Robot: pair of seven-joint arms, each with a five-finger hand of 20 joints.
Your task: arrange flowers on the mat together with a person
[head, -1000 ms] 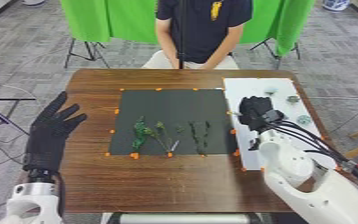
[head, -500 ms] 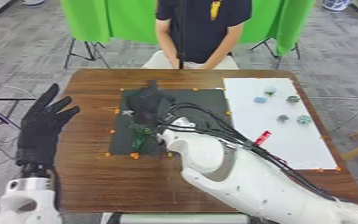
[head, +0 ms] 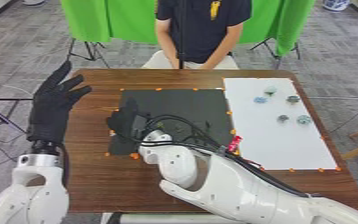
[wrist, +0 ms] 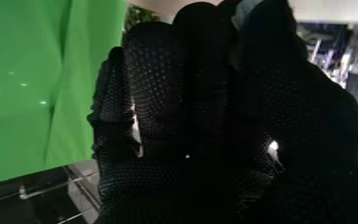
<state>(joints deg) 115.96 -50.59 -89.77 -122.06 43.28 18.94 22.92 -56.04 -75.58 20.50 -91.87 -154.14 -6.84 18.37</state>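
Taking twelve as the table's far side, I have my right hand (head: 127, 122) low over the mat (head: 186, 100), at the mat's nine o'clock. I can't tell whether it touches down. From the right wrist view, the right hand (wrist: 153, 90) has its long fingers straight and pressed close together, with the thumb against them, pinching a pale flower (wrist: 245, 11) near the tips; just a sliver of it shows. A thin stem (head: 207, 125) lies at the mat's three o'clock, partly lost among my cables (head: 184, 120).

On the white board (head: 291, 150), around the table's two o'clock, I count five more flowers: a pale green one (head: 270, 90) at the board's twelve, a blue one (head: 261, 100) at eleven, a dark one (head: 293, 99) near one, a small grey one (head: 283, 118) at the centre and a grey-green one (head: 304, 120) at three. A red tag (head: 235, 143) sits by the board's eight o'clock edge, on my right arm (head: 211, 172).

My left hand (head: 55, 107) is raised at the table's ten o'clock, fingers spread, well apart from the flowers.
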